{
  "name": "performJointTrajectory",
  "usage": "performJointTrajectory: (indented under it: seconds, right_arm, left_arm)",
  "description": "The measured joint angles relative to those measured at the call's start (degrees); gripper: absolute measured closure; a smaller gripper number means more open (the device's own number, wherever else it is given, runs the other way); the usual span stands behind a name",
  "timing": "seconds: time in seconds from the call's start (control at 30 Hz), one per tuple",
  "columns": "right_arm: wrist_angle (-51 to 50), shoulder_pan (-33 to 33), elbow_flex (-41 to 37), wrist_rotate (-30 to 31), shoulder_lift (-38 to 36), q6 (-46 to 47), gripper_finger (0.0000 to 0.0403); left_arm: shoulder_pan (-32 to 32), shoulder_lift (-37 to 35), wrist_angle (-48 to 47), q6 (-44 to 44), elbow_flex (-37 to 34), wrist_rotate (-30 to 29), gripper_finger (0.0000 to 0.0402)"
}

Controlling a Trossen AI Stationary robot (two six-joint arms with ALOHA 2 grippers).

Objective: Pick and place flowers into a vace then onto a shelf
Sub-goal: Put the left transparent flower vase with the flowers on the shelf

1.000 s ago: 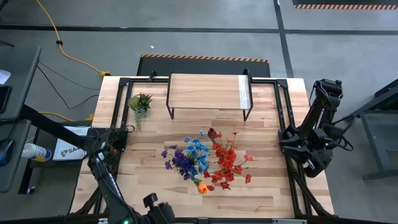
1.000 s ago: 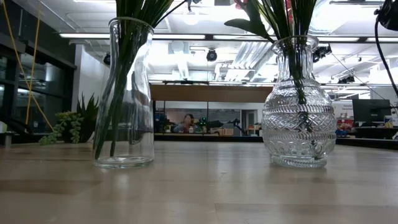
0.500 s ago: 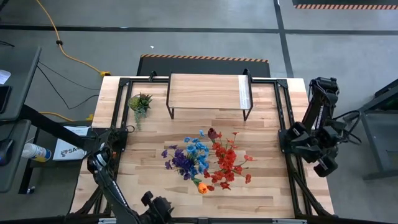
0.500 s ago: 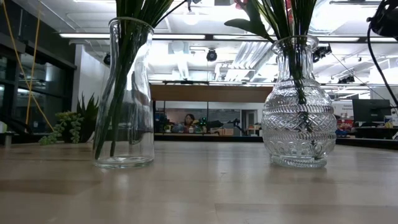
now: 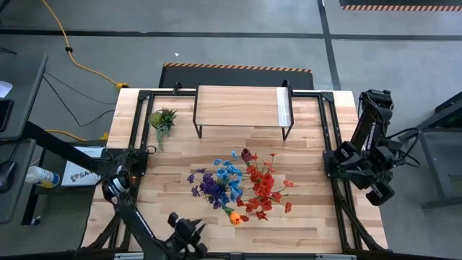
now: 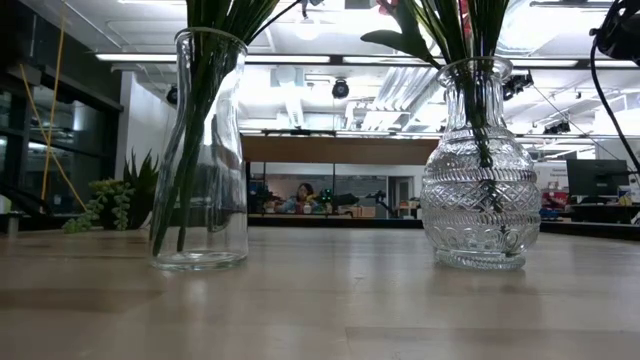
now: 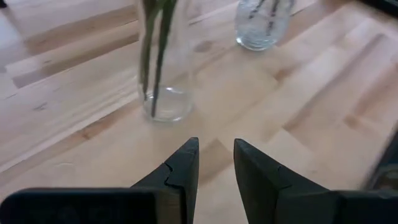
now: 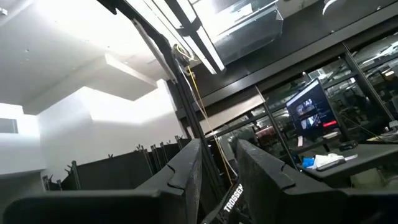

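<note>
The flowers stand in two glass vases mid-table. Blue and purple blooms (image 5: 216,182) with an orange one (image 5: 234,217) rise from a plain bottle vase (image 6: 200,150). Red blooms (image 5: 263,188) and a maroon tulip (image 5: 247,154) rise from a patterned vase (image 6: 480,170). Both vases rest on their bases on the tabletop. The shelf (image 5: 242,107) stands on its black legs at the far edge. My left gripper (image 7: 216,163) hovers at the near edge (image 5: 189,230), narrowly open, pointing at the plain vase (image 7: 163,62). My right gripper (image 8: 219,155) is above the table's right edge (image 5: 381,193), narrowly open, pointing up into the room.
A small spiky potted plant (image 5: 162,119) sits at the far left of the table. Bare wood (image 5: 310,217) lies between the vases and the near and right edges. A black frame (image 5: 328,123) runs along the table's sides. The shelf's top carries only its pale strip (image 5: 283,107).
My right arm has swung a little farther out over the table's right edge. My left gripper has shifted slightly in from the near edge toward the vases. The vases and flowers have stayed put.
</note>
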Motion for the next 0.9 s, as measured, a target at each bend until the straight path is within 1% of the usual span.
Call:
performJointTrajectory:
  seconds: [0.2,0.37,0.43,0.5,0.63,0.8,0.9]
  right_arm:
    - [-0.3,0.0,0.0,0.0,0.0,0.0,0.0308]
    - [-0.3,0.0,0.0,0.0,0.0,0.0,0.0308]
    - [-0.6,0.0,0.0,0.0,0.0,0.0,0.0308]
    - [-0.7,0.0,0.0,0.0,0.0,0.0,0.0309]
    - [-0.7,0.0,0.0,0.0,0.0,0.0,0.0309]
    - [-0.7,0.0,0.0,0.4,0.0,0.0,0.0308]
    - [-0.7,0.0,0.0,0.9,0.0,0.0,0.0309]
  left_arm:
    - [2.4,0.0,0.8,1.3,-1.7,1.1,0.0268]
    - [4.9,0.0,1.1,1.9,-1.7,3.9,0.0268]
    - [5.6,0.0,1.6,3.3,-1.7,5.2,0.0268]
    - [5.9,0.0,2.7,5.7,-1.7,5.3,0.0268]
    - [5.5,0.0,4.9,7.4,-1.7,1.0,0.0268]
    - [5.3,0.0,7.7,7.3,-1.7,-0.4,0.0268]
    - [5.2,0.0,9.0,7.3,-1.7,-2.7,0.0268]
